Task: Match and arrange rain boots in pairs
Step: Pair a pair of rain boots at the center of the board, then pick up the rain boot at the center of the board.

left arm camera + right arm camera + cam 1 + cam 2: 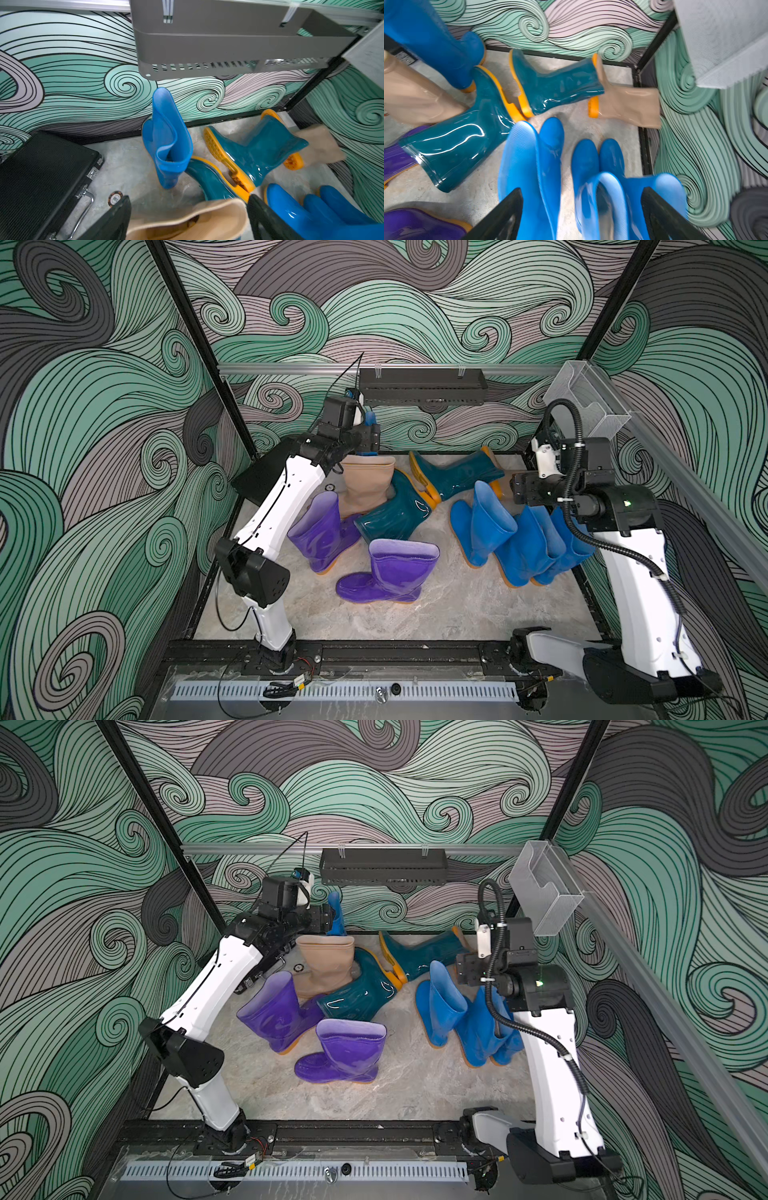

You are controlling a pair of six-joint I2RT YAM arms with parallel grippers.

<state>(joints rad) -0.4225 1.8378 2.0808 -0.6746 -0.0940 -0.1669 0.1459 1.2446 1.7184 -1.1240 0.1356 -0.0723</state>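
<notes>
Three blue rain boots [486, 526] are standing upright in a close row at the right of the table [374, 626], shafts pressing together, while a fourth blue boot [168, 135] is standing alone by the back wall. One dark teal boot [399, 512] is lying on its side mid-table, its orange sole meeting the sole of the other teal boot [457, 475], which is also lying down nearer the back. A beige boot [365, 485] is standing upright just left of them, and a second beige boot [629, 106] is lying in the back right corner. One purple boot [320, 531] is standing in front of the upright beige one, the other purple boot [390, 572] nearer the front.

The left gripper [188, 199] is hanging over the upright beige boot's cuff, fingers [116, 220] spread wide either side, released. The right gripper [581, 189] is hovering over the blue row, fingers [502, 214] likewise parted, grasping nothing; a blurred blue cuff is showing between them.

A black case [41, 176] is lying at the back left, to the left of a grey shelf [422, 385] hanging on the wall
</notes>
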